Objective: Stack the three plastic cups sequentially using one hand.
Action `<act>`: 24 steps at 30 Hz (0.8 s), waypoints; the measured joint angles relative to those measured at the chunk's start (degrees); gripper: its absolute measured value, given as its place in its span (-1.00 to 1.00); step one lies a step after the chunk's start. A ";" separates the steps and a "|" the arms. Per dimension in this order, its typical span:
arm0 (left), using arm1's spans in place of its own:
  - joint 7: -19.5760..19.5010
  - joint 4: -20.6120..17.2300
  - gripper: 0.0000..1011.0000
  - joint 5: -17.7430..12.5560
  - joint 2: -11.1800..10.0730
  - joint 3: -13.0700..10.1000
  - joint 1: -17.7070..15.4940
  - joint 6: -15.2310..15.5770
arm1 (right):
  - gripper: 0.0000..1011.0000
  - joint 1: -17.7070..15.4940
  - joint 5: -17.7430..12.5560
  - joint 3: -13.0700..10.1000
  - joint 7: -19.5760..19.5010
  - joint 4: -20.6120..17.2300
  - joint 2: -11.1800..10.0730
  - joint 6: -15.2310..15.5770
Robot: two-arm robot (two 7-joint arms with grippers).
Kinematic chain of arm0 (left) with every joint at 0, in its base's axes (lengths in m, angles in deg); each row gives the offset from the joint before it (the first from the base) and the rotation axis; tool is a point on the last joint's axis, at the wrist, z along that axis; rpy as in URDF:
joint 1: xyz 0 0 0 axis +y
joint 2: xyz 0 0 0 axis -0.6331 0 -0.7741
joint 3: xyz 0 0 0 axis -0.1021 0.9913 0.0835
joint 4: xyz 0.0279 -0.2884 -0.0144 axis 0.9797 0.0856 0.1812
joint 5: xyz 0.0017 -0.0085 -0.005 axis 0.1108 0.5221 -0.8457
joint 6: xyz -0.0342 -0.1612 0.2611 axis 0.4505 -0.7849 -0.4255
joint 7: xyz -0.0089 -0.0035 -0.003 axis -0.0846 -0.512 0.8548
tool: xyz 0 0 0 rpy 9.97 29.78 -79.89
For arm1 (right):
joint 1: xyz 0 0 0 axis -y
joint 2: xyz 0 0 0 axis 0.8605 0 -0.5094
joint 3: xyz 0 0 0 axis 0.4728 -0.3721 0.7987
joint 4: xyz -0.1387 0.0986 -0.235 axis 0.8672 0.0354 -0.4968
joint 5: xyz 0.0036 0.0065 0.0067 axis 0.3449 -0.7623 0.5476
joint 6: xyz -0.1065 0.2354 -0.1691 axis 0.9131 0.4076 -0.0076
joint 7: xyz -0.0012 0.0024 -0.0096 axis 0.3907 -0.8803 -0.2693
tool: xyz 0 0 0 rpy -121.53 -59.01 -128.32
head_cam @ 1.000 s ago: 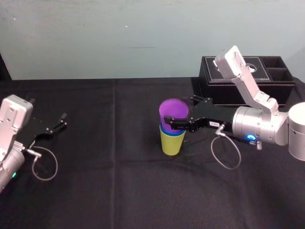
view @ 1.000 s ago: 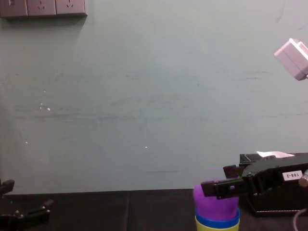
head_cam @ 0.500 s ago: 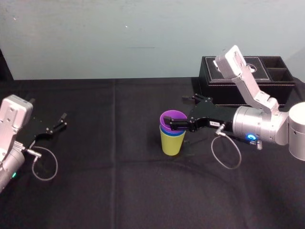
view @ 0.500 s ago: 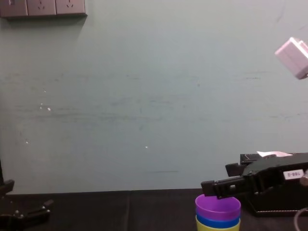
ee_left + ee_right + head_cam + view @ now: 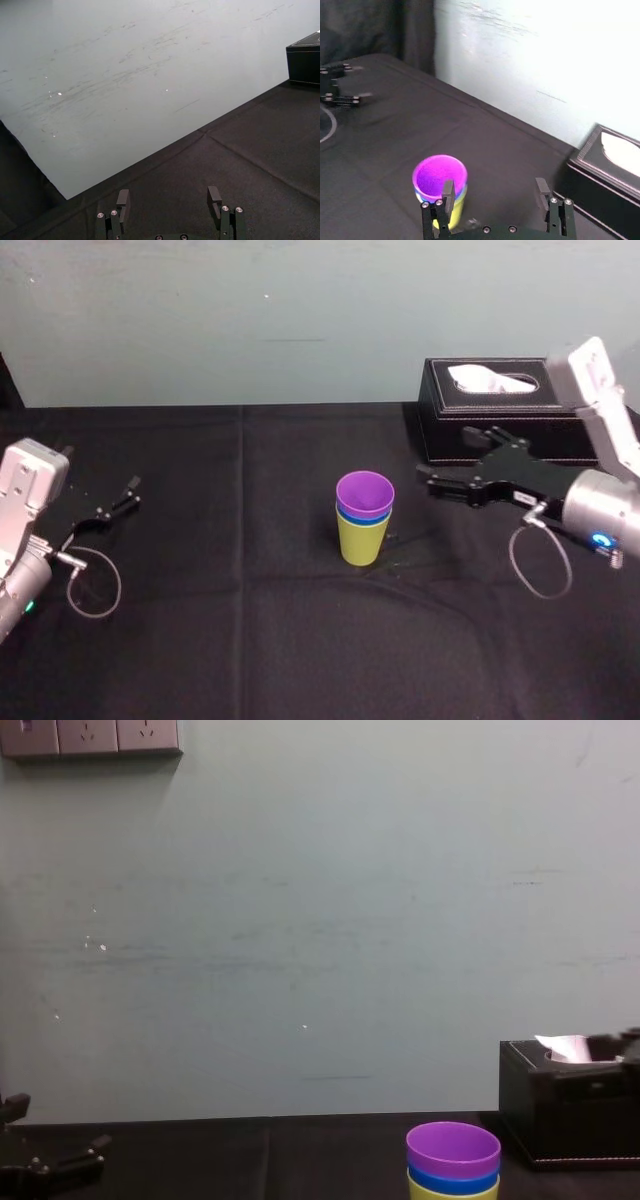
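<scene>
Robot test lab: black-draped table (image 5: 250,640), bare wall (image 5: 300,920), sockets (image 5: 90,737).

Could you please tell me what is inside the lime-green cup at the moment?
The blue cup sits nested in the lime-green cup, with the purple cup nested inside that. Only the blue cup's rim band shows; both inner cups' lower bodies are covered.

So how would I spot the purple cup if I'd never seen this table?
On the black-clothed table, look to the middle, left of the black tissue box and the open right gripper. The purple cup is the top one of a stack there, nested in the blue cup, which sits in the lime-green cup.
</scene>
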 joint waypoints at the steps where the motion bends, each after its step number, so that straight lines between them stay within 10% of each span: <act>1: 0.00 0.00 1.00 0.00 0.00 0.00 0.00 0.00 | 0.98 -0.89 -0.32 -0.98 -0.55 0.05 -0.13 0.20; 24: 0.00 0.00 1.00 0.00 0.00 0.00 0.00 0.00 | 0.98 -4.85 1.35 -5.67 -3.57 8.41 2.40 1.47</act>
